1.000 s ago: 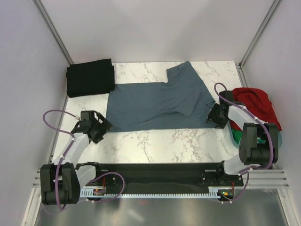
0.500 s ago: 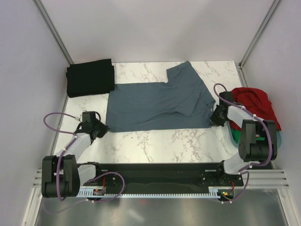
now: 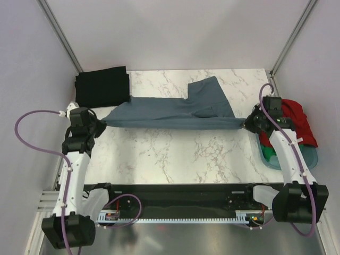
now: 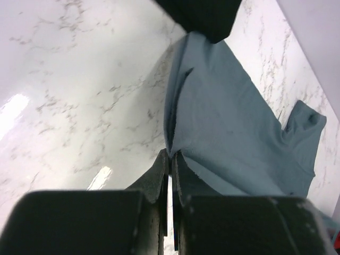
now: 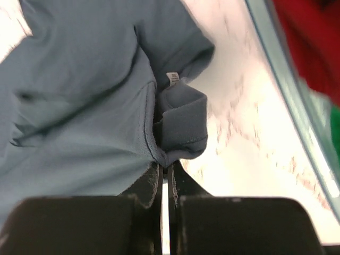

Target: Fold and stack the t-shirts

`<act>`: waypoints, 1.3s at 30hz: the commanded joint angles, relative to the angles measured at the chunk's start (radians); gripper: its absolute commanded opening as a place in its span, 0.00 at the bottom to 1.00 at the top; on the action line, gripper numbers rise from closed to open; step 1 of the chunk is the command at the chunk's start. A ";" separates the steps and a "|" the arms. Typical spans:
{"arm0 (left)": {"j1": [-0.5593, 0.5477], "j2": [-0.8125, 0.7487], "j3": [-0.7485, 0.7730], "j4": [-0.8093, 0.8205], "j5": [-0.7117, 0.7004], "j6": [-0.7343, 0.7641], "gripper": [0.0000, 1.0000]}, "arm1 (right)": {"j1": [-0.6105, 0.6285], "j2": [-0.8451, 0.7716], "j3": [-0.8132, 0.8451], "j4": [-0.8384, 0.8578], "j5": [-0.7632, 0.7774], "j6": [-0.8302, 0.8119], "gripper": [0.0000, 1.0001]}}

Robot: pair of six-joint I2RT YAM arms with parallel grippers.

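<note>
Axis: slate blue-grey t-shirt (image 3: 175, 109) spans left-right, mid-frame
left gripper (image 3: 100, 125): closed on left end
right gripper (image 3: 247, 123): closed on right end

1. The right gripper (image 5: 166, 170) sits at the bottom centre of the frame, its two dark fingers pressed nearly together on a bunched fold of the blue-grey t-shirt (image 5: 79, 85).
2. That shirt fills the left and upper centre of the frame, with a small white tag (image 5: 171, 78) near the middle.
3. The marble table (image 5: 239, 133) shows to the right of the cloth.
4. The pale blue tub rim (image 5: 289, 106) runs diagonally down the right side.
5. A red t-shirt (image 5: 313, 37) lies in the upper right corner, and a green t-shirt (image 5: 334, 133) shows at the right edge.
</note>
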 commanded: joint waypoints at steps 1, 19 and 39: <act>0.027 -0.117 -0.052 -0.235 -0.077 0.045 0.02 | -0.014 -0.064 -0.151 -0.100 -0.059 0.049 0.00; 0.036 -0.425 -0.066 -0.559 0.104 -0.091 0.80 | 0.034 -0.486 -0.353 -0.352 -0.156 0.111 0.86; 0.027 -0.078 -0.029 -0.238 0.294 0.092 0.76 | 0.339 -0.025 -0.012 0.012 -0.191 0.082 0.96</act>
